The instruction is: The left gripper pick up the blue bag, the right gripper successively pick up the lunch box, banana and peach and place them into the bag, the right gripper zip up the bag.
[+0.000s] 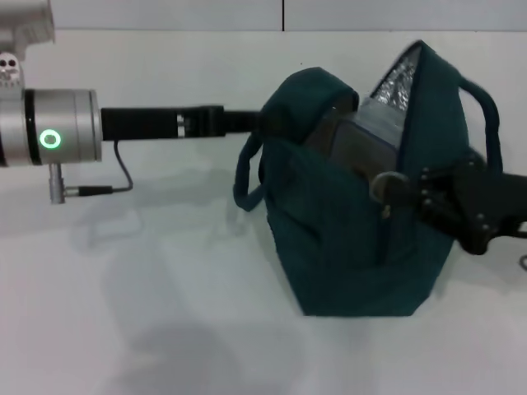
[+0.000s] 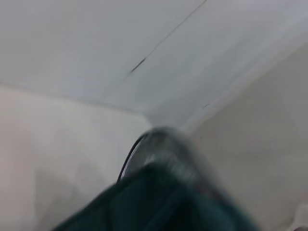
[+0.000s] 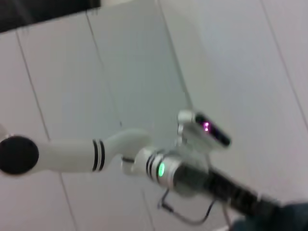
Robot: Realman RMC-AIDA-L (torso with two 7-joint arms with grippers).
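Observation:
The blue bag (image 1: 346, 247) stands on the white table, its top partly open with silver foil lining (image 1: 402, 81) showing. My left gripper (image 1: 257, 122) reaches in from the left and is opening at the bag's upper left edge by a handle. My right gripper (image 1: 397, 191) comes in from the right, shut on the silver ring pull (image 1: 384, 184) of the zipper at the bag's front. Blurred bag fabric (image 2: 159, 202) fills the bottom of the left wrist view. The lunch box, banana and peach are out of view.
The white table (image 1: 148, 313) stretches left and in front of the bag. A thin cable (image 1: 123, 173) hangs under the left wrist. The right wrist view shows the left arm's green ring (image 3: 161, 169) and its wrist camera (image 3: 204, 127).

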